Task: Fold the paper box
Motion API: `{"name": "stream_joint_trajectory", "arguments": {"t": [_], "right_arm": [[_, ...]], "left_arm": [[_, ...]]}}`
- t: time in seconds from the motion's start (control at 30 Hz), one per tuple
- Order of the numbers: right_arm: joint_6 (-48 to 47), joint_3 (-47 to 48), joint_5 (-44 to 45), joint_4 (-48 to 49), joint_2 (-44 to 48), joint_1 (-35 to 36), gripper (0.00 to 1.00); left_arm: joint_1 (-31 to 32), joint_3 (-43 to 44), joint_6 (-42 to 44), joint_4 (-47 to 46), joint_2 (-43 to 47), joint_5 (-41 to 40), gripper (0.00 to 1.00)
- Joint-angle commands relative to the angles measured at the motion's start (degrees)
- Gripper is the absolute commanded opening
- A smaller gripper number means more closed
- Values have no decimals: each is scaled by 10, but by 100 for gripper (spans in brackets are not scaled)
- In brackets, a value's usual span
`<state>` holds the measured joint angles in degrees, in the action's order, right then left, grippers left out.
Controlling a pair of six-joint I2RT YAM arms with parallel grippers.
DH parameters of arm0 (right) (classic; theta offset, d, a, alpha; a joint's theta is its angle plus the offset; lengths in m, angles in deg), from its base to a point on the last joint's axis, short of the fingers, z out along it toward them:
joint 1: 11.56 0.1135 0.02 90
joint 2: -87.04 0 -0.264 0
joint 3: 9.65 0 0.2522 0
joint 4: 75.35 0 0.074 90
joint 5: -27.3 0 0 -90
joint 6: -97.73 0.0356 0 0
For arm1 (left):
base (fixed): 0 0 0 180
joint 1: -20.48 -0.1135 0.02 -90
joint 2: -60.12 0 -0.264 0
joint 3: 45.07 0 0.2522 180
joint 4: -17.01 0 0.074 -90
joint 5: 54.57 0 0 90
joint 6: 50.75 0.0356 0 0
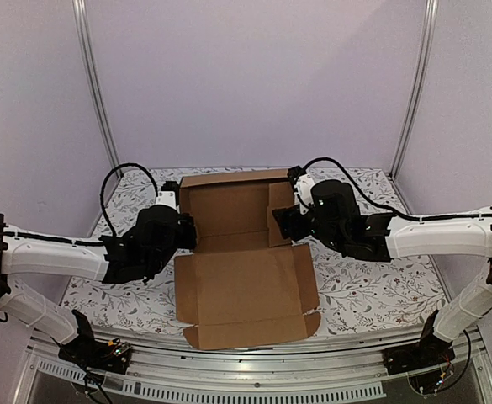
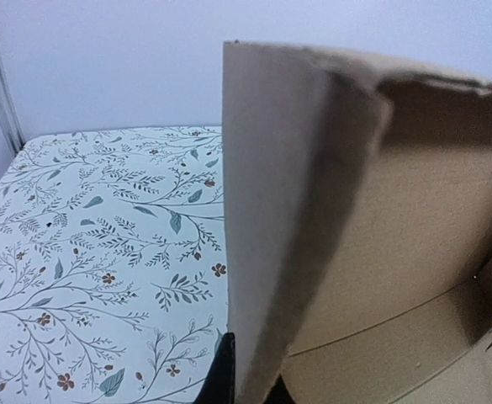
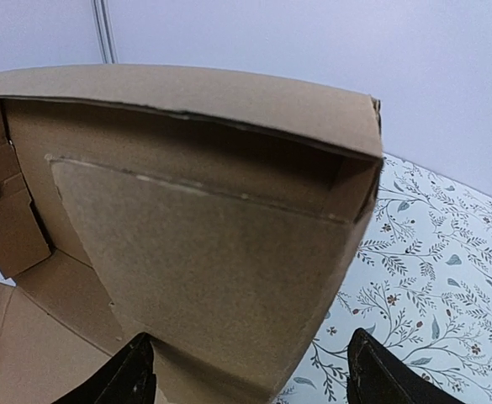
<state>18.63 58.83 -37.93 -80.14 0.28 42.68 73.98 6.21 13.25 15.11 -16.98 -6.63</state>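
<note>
While the left hand (image 1: 185,231) pinches the box (image 1: 246,278) at its 9 o'clock wall, the right hand (image 1: 282,220), spread wide, straddles the 3 o'clock wall.

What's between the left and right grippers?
The paper box: its half-raised rear section spans the gap between left gripper and right gripper, seen in the top view.

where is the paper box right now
In the top view the paper box lies mid-table between the left gripper and right gripper, far walls raised.
</note>
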Motion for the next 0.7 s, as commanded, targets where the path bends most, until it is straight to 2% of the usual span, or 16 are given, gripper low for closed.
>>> {"name": "stream_joint_trajectory", "arguments": {"t": [0.0,0.13,0.33,0.67], "right_arm": [[19,-12,-30,40,-19,-24,77],[25,-7,-23,46,-28,-30,75],[33,-8,40,45,-32,-33,62],[34,-5,120,44,-40,-33,47]], "left_arm": [[27,0,2,-37,3,7,0],[32,2,2,-38,-3,3,0],[40,5,2,-34,-7,-11,0],[49,10,-2,-20,-7,-33,0]]}}
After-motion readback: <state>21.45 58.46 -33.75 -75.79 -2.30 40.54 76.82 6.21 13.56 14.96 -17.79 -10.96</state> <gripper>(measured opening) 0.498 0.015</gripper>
